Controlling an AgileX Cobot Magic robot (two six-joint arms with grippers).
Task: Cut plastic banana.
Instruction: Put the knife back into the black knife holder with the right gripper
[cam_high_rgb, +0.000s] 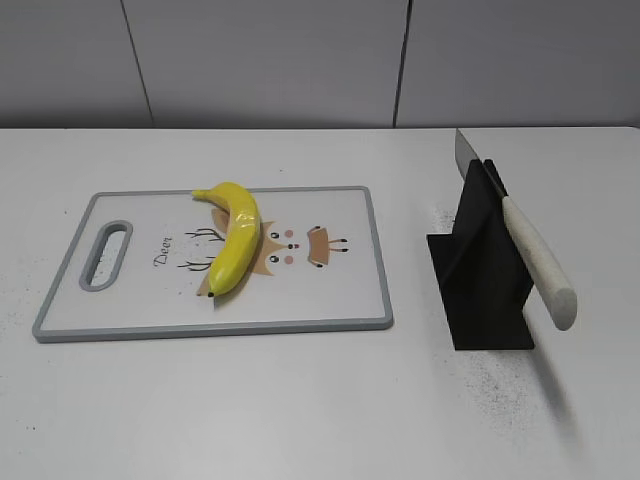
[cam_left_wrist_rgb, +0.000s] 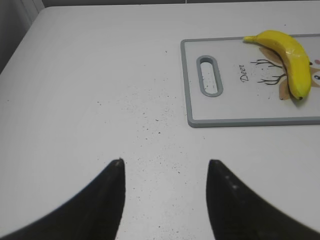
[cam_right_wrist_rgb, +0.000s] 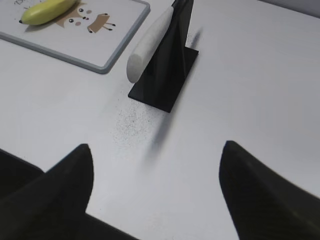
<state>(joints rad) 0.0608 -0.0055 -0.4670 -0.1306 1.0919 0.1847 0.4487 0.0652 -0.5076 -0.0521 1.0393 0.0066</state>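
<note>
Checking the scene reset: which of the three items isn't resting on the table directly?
The plastic banana. It lies on the cutting board, while the board and the black knife stand both sit on the white table.

Exterior view: no part of the robot visible. Left gripper (cam_left_wrist_rgb: 165, 200): two matte black fingers (cam_left_wrist_rgb: 95, 210), broad at the base, each curving to a narrow point; the right-hand finger carries faint pale specks on its surface. Right gripper (cam_right_wrist_rgb: 155, 195): two matte black fingers (cam_right_wrist_rgb: 260, 195) of the same tapering, horn-like form, plain surfaced. No cables, screws or markings can be made out on either.
</note>
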